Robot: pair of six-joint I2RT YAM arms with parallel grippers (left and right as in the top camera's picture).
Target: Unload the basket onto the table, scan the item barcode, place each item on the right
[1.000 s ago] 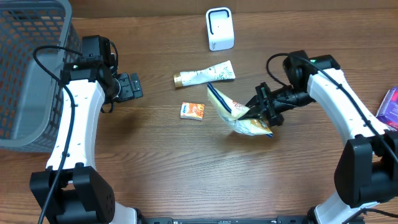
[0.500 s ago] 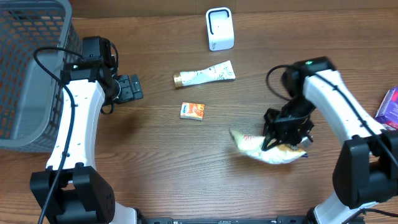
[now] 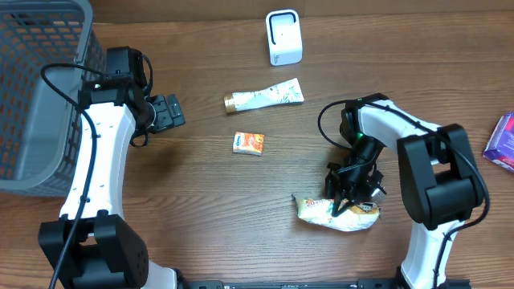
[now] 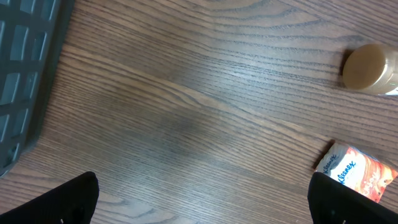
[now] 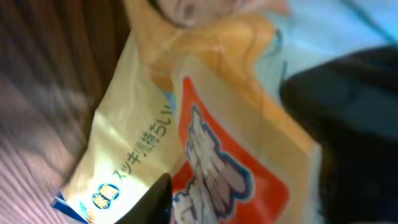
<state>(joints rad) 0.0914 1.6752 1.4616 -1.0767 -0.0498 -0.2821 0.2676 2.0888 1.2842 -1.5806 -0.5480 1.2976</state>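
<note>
Currently: the snack bag [image 3: 336, 215] is tilted up on the wooden table [image 3: 241, 209], on the right side toward the robot's base. It is well apart from the white scanner [image 3: 283, 37], which stands at the far edge.

The right gripper [image 3: 351, 195] is down on the right end of the bag, touching it. The right wrist view is filled with the bag's yellow-and-orange print. One dark finger [image 5: 348, 106] lies across the bag at the right, and another dark edge shows at the bottom. I cannot tell whether those fingers are pinching the bag or standing parted around it.

The left gripper [image 3: 169, 112] hangs over the left of the table, beside the grey basket [image 3: 40, 88]. Its fingers are spread wide with nothing between them, and both fingertips [image 4: 71, 202] show in the lower corners of its wrist view over bare wood.

Also on the table:
- a tube [image 3: 263, 98] with a tan cap, lying between scanner and bag
- a small orange tissue pack [image 3: 249, 143] near the tube, on the robot's side of it
- a purple package [image 3: 502, 143] at the right edge
</note>
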